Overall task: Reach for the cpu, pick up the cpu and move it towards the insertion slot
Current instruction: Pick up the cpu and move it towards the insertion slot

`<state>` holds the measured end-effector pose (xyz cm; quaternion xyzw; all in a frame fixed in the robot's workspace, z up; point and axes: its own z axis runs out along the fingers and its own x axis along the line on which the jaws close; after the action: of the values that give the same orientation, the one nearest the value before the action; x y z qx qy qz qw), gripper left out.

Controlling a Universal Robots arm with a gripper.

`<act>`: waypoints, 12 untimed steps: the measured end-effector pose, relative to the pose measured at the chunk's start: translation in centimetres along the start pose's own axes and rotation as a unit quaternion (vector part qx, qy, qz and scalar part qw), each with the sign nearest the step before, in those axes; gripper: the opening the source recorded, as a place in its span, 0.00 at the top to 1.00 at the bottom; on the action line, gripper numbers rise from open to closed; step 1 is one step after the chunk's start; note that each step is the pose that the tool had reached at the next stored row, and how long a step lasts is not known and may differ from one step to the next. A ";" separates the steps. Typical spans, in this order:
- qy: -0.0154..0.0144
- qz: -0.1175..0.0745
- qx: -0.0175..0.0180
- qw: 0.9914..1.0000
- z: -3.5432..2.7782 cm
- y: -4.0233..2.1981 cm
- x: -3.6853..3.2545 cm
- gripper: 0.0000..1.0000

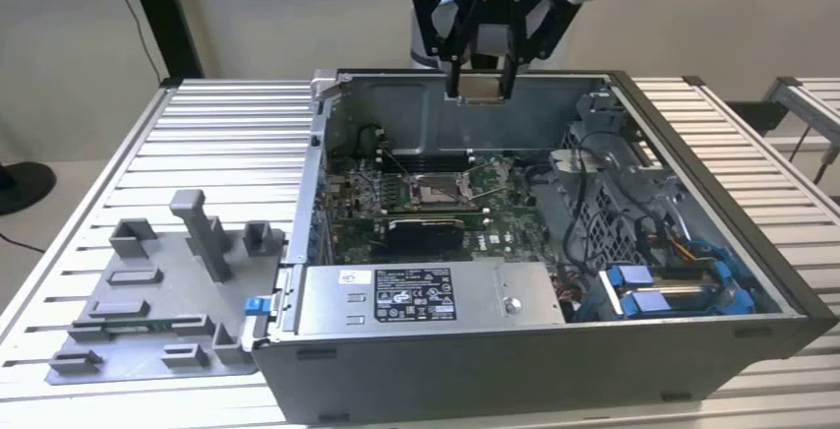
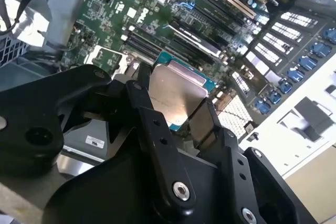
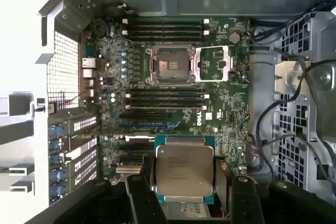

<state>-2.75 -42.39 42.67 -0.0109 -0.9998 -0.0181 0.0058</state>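
Tray [image 1: 145, 331] stands at the exterior view's left, outside the case [image 1: 552, 350]. Gripper [image 1: 481, 94] hangs above the open case's board, its fingers closed on the cpu [image 3: 184, 170] by two opposite edges. In both wrist views the chip lies flat, metal face toward the cameras, nearly square with no marked long axis, its edges roughly parallel to the insertion slot [image 3: 170, 65], which sits open and well apart on the board. Risk: an edge-only grip may slip or tilt the chip, causing misalignment and damage to the socket.
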 end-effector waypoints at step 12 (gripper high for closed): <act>0.000 0.000 0.000 1.000 0.10 3.02 -0.32 1.00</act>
<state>-2.37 -39.37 42.68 -0.0109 -0.9998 -0.0181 0.0058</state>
